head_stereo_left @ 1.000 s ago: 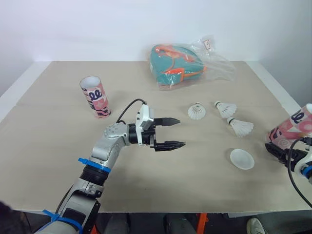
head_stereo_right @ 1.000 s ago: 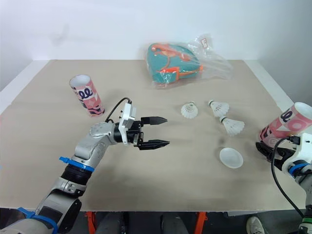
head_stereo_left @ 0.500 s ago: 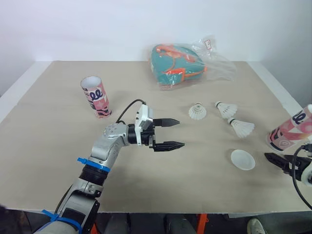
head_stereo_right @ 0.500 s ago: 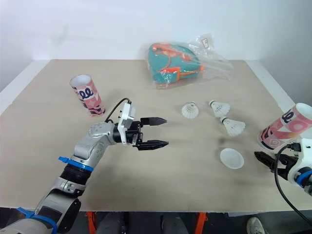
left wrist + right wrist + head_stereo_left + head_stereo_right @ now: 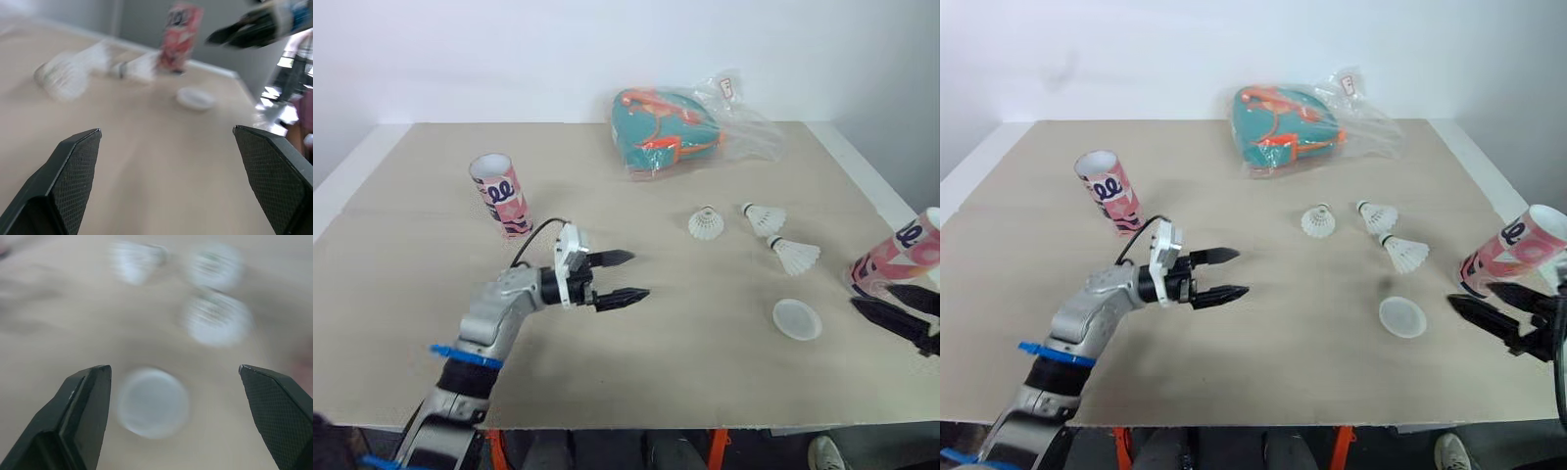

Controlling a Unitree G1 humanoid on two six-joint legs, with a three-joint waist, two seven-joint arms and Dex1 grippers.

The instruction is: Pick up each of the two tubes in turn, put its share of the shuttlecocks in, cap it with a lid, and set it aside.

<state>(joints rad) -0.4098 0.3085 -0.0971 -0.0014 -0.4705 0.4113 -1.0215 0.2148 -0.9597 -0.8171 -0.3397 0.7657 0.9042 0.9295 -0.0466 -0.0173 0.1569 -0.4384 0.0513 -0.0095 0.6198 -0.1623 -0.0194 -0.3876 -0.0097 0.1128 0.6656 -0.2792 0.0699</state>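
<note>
Tubes: I have one pink tube (image 5: 501, 194) standing at the table's (image 5: 636, 377) 10 o'clock and the second tube (image 5: 899, 257) at 3 o'clock, by the edge.
Shuttlecocks: first shuttlecock (image 5: 707, 224), second shuttlecock (image 5: 765, 217) and third shuttlecock (image 5: 795, 256) lie loose at 2 o'clock.
Lid: white lid (image 5: 797, 319) lies flat at their 6 o'clock.
Right gripper (image 5: 871, 296): spread wide, empty, just beside the second tube.
Left gripper (image 5: 639, 275): spread wide, empty, at 8 o'clock.
Bag: teal bag (image 5: 666, 127) in plastic, at 12 o'clock.
</note>
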